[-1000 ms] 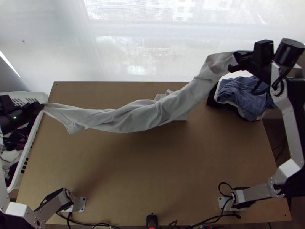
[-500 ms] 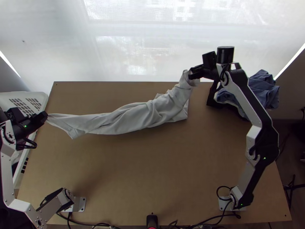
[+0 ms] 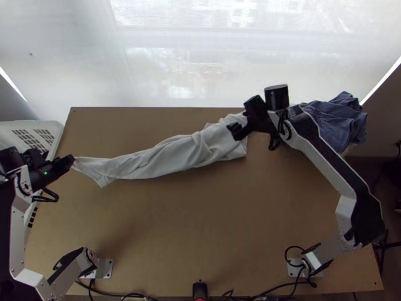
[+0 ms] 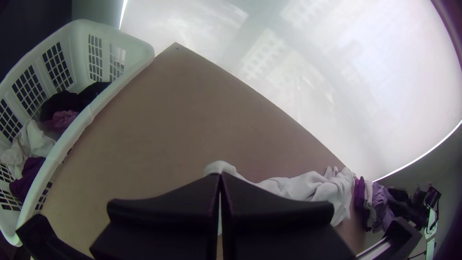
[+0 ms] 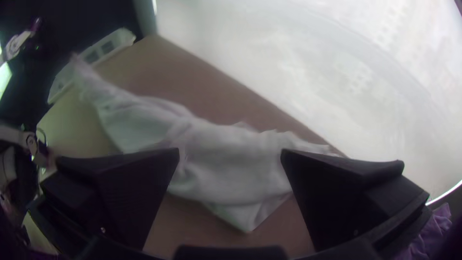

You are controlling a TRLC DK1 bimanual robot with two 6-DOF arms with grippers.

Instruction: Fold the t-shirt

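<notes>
The t-shirt point(image 3: 175, 156) is bunched across the tabletop point(image 3: 190, 231), ten to one o'clock, its ten-o'clock end pinched by the left gripper point(image 3: 72, 158). The right gripper point(image 3: 233, 132) is spread wide; a single edge should be caught near one o'clock before gentle tensioning.

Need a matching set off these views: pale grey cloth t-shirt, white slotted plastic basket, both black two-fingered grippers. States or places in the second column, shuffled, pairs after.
Things
1. Pale grey cloth t-shirt
2. White slotted plastic basket
3. Left gripper, black, two-fingered
4. Right gripper, black, two-fingered

States or places
A. Fingers spread apart
B. Bunched lengthwise across the brown wooden table
C. Fingers closed on one end of the cloth
D. At the table's left side in the top view, with clothes inside

Pairs: 1-B, 2-D, 3-C, 4-A
</notes>
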